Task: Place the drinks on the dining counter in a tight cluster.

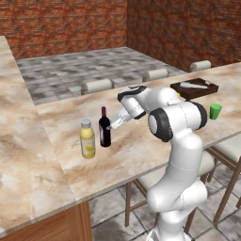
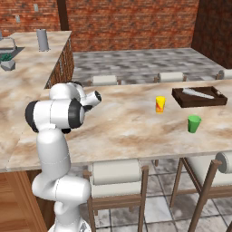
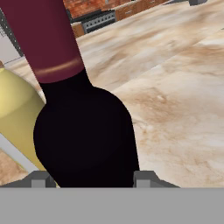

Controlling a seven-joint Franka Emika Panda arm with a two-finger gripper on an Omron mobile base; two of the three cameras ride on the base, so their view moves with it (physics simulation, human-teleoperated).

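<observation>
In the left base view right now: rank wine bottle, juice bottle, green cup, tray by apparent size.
1. Tray
2. Wine bottle and juice bottle: look alike, not ranked
3. Green cup
Tray and cup sit farther away, so true sizes are unsure.

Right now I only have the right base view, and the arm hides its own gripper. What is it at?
Observer: The gripper straddles the wine bottle, one fingertip on each side, about halfway up. I cannot tell whether they press.
Operator: Is the bottle upright?
Observer: Yes, it stands on the dining counter.
Operator: Anything next to it?
Observer: The yellow juice bottle stands upright close beside it, to its left in the left base view.
</observation>
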